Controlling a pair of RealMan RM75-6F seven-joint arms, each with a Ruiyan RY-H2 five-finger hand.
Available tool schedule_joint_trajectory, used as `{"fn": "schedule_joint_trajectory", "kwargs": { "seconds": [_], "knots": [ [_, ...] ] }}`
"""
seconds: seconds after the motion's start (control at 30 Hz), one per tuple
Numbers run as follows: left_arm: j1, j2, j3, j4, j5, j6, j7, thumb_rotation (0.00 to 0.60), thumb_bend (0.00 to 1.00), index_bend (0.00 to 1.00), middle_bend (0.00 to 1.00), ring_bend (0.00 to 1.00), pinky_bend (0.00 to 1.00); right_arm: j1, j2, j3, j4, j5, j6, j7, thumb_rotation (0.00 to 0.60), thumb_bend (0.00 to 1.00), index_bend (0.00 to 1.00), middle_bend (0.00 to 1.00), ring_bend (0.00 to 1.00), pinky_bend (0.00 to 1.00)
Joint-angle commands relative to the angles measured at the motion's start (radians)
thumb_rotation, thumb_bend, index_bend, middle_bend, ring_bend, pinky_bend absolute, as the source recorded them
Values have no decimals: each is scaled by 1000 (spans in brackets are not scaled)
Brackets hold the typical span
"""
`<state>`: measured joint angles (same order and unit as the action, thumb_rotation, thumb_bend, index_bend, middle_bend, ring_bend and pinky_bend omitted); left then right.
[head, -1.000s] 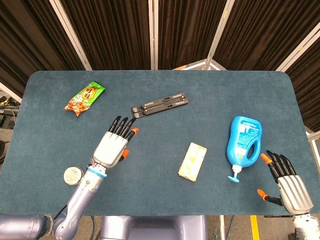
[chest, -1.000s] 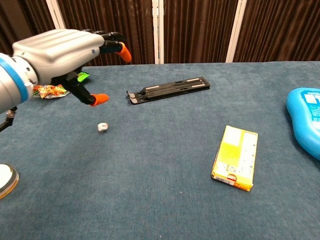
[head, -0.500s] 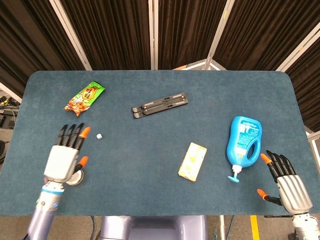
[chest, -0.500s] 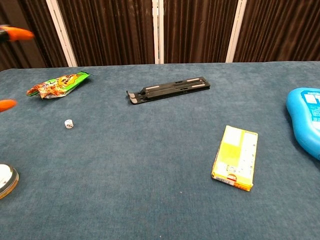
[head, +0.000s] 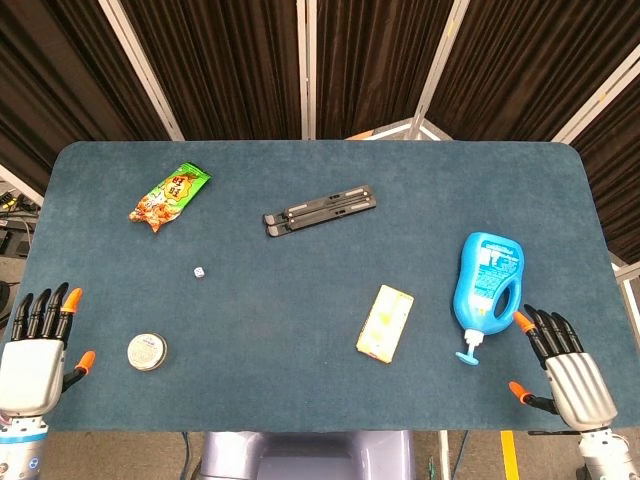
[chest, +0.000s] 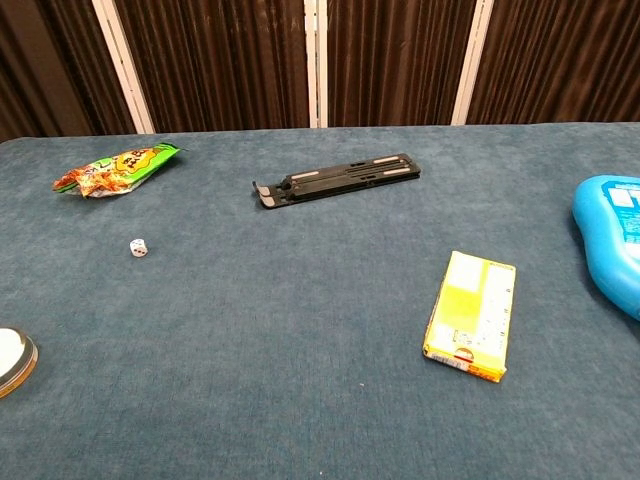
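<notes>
At the near left corner of the table (head: 300, 400), the round tin (head: 147, 351) lies flat, just right of our left hand (head: 30, 365) but apart from it. That hand hovers at the table's edge with its fingers straight and spread, holding nothing. Our right hand (head: 572, 380) hangs at the near right corner, equally spread and bare, close to the blue bottle (head: 487, 290) lying on its side, pump toward us. We judge this a rest between grasps. Any pick-up would call for a reach inward and a closing of the fingers from above. Further out lie a small die (head: 199, 272), a yellow box (head: 385, 322), a black stand (head: 320, 210) and a snack packet (head: 170, 196).
</notes>
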<state>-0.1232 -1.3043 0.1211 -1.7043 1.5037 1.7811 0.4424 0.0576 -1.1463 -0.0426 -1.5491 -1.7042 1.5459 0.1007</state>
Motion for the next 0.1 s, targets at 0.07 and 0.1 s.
{"fn": "schedule_joint_trajectory", "kwargs": {
  "seconds": [0.07,0.1],
  "knots": [
    [12,9,-13,1,8,-10,-9,600,220,0,0,0,0,4,-2,4,3,6,-4,1,600,79,0,0,0,0],
    [14,11,-16,0,8,-13,-12,600,220,0,0,0,0,4,-2,5,3,7,-4,1,600,79,0,0,0,0]
  ]
}}
